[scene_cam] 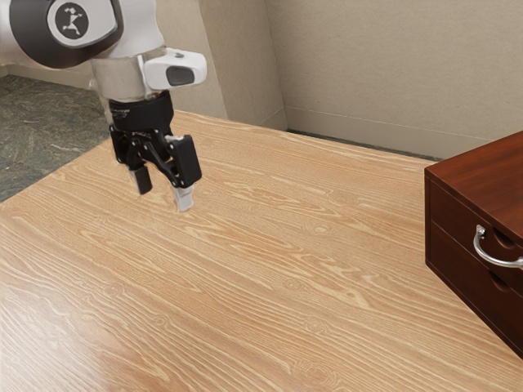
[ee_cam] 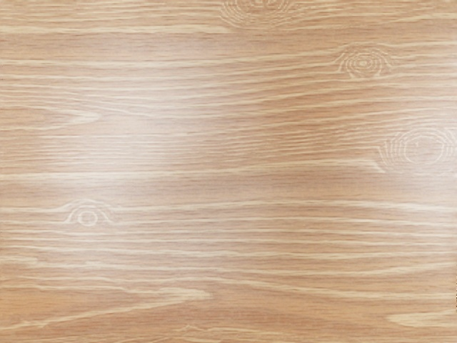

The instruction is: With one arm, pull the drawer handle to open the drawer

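A dark red-brown wooden cabinet (scene_cam: 478,229) stands at the exterior view's right edge, cut off by the frame. Its upper drawer front carries a curved silver handle (scene_cam: 490,251). My black gripper (scene_cam: 164,189) hangs above the table at the exterior view's upper left, far from the cabinet. Its two fingers point down, stand apart and hold nothing. In the wrist view the light wood tabletop (ee_cam: 228,171) lies straight below my hand.
The wooden table (scene_cam: 245,269) stretches between my hand and the cabinet. Beige walls run along the back, and a dark stone-patterned floor (scene_cam: 41,122) lies beyond the table's edge at the exterior view's left.
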